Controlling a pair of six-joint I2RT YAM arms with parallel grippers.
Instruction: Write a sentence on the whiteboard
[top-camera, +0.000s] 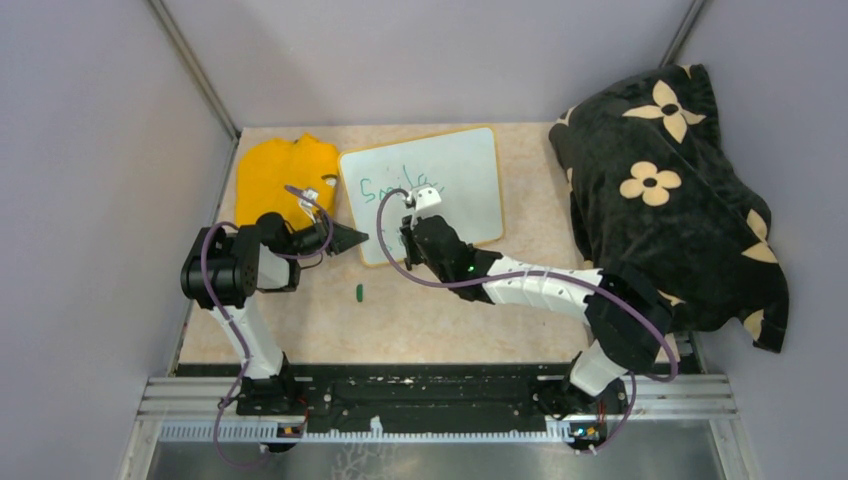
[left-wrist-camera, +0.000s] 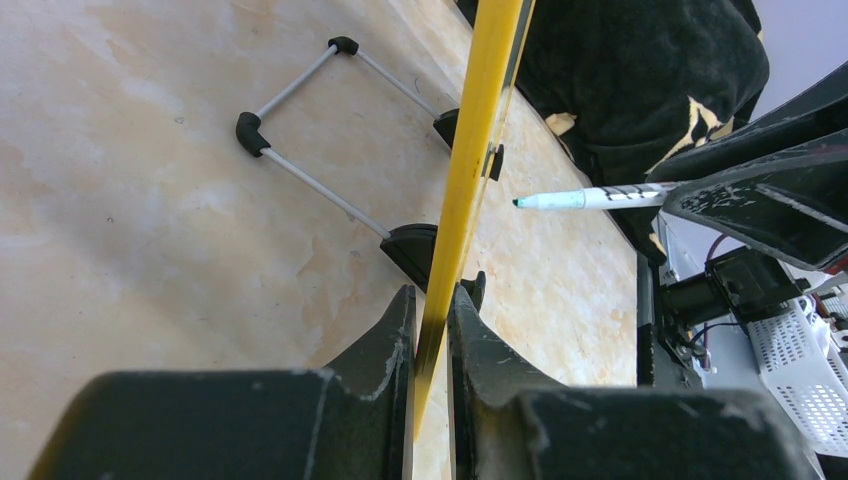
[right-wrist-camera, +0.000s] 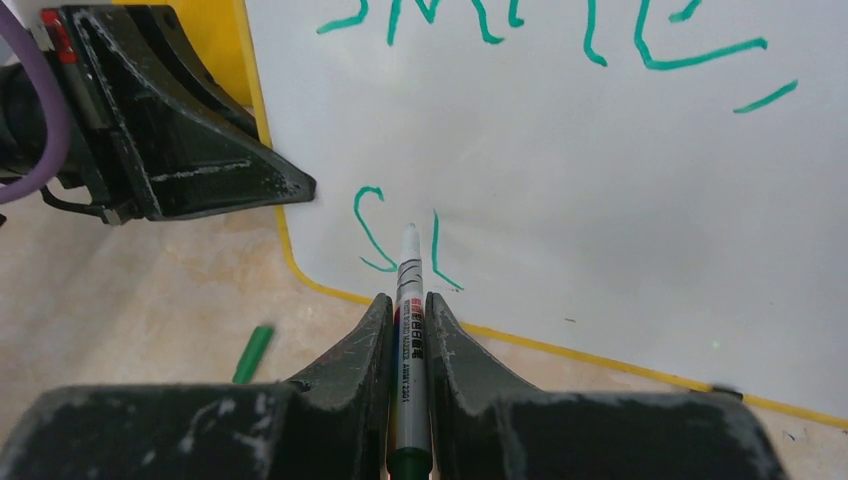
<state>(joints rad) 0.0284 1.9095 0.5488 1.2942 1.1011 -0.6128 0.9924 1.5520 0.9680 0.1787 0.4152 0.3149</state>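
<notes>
The whiteboard (top-camera: 455, 185) lies propped at the back of the table, its yellowish frame edge (left-wrist-camera: 478, 130) running up the left wrist view. My left gripper (left-wrist-camera: 432, 305) is shut on that edge at the board's near-left corner (top-camera: 362, 238). My right gripper (right-wrist-camera: 408, 308) is shut on a white marker (right-wrist-camera: 409, 285) with its tip on or just above the board; I cannot tell which. The sentence (right-wrist-camera: 600, 45) is in green: a top line reading about "Smile," and below it an "S" (right-wrist-camera: 368, 228) and one stroke beside the marker tip.
A green marker cap (top-camera: 359, 292) lies on the table in front of the board. A folded yellow cloth (top-camera: 280, 170) lies left of the board. A black flowered blanket (top-camera: 670, 190) fills the right side. The board's wire stand (left-wrist-camera: 300, 130) rests on the table behind it.
</notes>
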